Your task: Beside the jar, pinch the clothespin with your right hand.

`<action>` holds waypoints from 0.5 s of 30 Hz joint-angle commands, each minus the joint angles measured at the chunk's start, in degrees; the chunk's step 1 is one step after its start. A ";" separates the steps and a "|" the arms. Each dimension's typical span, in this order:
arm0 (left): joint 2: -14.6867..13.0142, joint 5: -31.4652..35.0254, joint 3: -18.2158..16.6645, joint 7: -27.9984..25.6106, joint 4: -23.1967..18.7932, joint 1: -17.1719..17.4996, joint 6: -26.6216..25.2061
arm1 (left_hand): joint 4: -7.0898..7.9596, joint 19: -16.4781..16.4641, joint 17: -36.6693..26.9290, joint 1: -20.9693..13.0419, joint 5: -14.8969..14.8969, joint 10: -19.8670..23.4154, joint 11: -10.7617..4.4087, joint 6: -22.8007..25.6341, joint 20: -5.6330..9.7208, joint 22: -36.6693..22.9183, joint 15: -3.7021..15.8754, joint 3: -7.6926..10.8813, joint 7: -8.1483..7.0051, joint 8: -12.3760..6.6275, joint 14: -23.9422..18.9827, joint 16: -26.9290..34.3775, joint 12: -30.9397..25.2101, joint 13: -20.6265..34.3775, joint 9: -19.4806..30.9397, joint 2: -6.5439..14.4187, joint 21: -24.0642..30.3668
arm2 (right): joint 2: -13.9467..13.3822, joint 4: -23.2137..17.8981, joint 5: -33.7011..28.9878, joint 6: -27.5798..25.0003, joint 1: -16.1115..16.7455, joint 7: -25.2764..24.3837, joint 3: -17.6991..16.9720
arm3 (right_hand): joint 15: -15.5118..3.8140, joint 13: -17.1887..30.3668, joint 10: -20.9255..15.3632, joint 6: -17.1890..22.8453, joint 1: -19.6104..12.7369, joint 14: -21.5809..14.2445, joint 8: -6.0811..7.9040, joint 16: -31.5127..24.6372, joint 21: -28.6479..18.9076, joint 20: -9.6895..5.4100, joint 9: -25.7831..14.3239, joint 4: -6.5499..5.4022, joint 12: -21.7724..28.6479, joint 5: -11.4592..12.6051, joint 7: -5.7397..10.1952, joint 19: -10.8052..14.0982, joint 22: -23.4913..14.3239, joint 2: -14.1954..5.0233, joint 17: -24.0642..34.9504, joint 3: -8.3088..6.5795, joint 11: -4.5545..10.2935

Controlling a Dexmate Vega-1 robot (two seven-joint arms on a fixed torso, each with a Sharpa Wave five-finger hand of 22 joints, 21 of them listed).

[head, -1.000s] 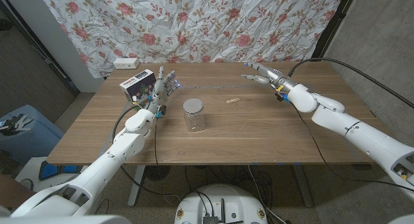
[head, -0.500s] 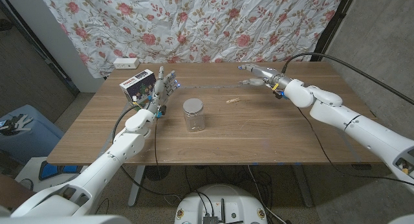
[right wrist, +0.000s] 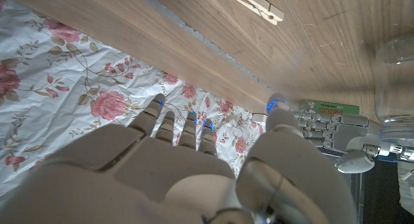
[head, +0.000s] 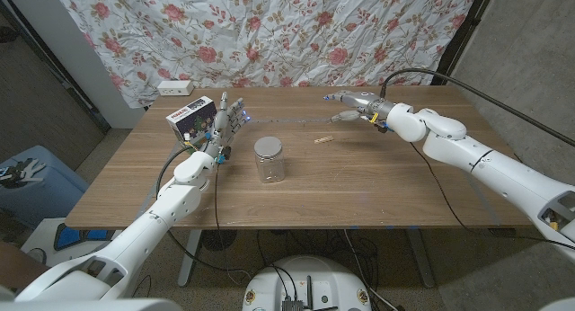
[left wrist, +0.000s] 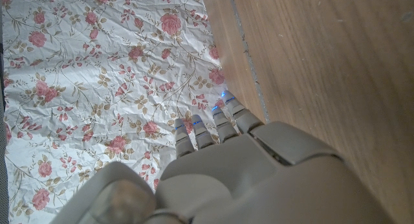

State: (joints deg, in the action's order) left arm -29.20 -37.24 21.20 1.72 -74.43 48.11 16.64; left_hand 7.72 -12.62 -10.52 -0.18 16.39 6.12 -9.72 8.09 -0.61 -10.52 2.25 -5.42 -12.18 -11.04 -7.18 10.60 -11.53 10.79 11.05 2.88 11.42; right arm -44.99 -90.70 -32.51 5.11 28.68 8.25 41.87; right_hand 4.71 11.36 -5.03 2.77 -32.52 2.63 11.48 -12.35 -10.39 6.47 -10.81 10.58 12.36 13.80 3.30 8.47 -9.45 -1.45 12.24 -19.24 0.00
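Approach step: right hand (head: 352,107) spread, empty, above table beyond pin (head: 322,139). Pin lies flat, right of jar (head: 269,159), apart. Next: lower, close fingertips on it.

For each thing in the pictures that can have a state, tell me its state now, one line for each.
clothespin: lies on the table, closed, not held.
jar: stands upright, looks empty, untouched.
right hand: open, fingers stretched out, behind the clothespin, not touching it.
left hand: open, fingers pointing forward, holds nothing.
small box: on the table beside the left hand.
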 commanded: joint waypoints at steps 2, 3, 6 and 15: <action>-0.01 -0.01 0.00 0.02 0.00 0.00 0.00 | 0.33 -0.39 -0.21 -0.04 0.21 0.20 -0.38 0.03 0.02 -0.14 0.38 0.00 -0.50 -0.36 -0.50 0.30 -0.35 0.12 0.28 0.62 0.42 | 1.42 -1.46 -5.03 -5.90 -2.52 7.06 2.80 | 0.44 0.26 -0.73 -0.37 -0.78 -0.58 0.36 -0.43 -0.21 0.45 -0.29 -0.11 0.56 0.58 0.16 -0.19 -0.19 0.38 0.17 -0.51 -0.14; -0.01 -0.01 0.00 0.03 0.00 0.00 0.00 | 0.33 -0.38 -0.21 -0.04 0.21 0.18 -0.38 0.03 0.03 -0.14 0.38 0.00 -0.50 -0.36 -0.49 0.29 -0.34 0.12 0.28 0.62 0.41 | 1.58 -1.41 -5.25 -6.21 -2.80 7.72 3.08 | 0.37 0.28 -0.79 -0.32 -0.88 -0.66 0.38 -0.47 -0.22 0.46 -0.29 -0.11 0.57 0.60 0.14 -0.20 -0.19 0.42 0.17 -0.55 -0.14; -0.01 -0.01 0.00 0.03 0.00 0.00 0.00 | 0.33 -0.37 -0.21 -0.04 0.21 0.11 -0.32 0.03 0.03 -0.14 0.35 0.00 -0.50 -0.36 -0.50 0.29 -0.32 0.12 0.28 0.62 0.41 | 2.03 -0.97 -5.70 -6.57 -3.56 8.98 3.79 | 0.33 0.37 -1.63 0.30 -1.46 -1.01 0.64 -0.60 -0.24 0.43 -0.29 -0.12 0.84 0.70 0.40 -0.23 -0.20 0.56 0.16 -0.77 -0.09; 0.02 0.02 -0.01 -0.10 -0.02 0.02 0.01 | 0.33 -0.34 -0.21 -0.04 0.21 0.18 -0.31 0.02 0.06 -0.14 0.40 0.00 -0.50 -0.36 -0.49 0.29 -0.35 0.12 0.27 0.61 0.40 | 3.13 -0.02 -7.42 -8.32 -4.75 10.81 5.47 | 0.02 0.62 -6.34 3.03 -3.62 -2.83 1.55 -1.27 -0.04 0.99 -0.29 -0.33 2.13 0.82 0.05 -1.21 -0.21 1.27 0.11 -1.58 0.15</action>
State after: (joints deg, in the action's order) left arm -29.20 -37.23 21.20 1.72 -74.43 48.11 16.64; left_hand 7.72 -12.62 -10.52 -0.18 16.39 6.12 -9.72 8.09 -0.61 -10.52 2.25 -5.41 -12.18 -11.04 -7.17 10.60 -11.53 10.79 11.05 2.88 11.41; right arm -43.11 -91.45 -37.56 -0.47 25.56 15.83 45.31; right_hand 4.45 11.86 -10.17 4.76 -35.10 0.43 12.53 -13.25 -10.39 7.30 -10.80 10.34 14.00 14.42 3.40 7.63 -9.45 -0.52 12.25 -20.28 -0.01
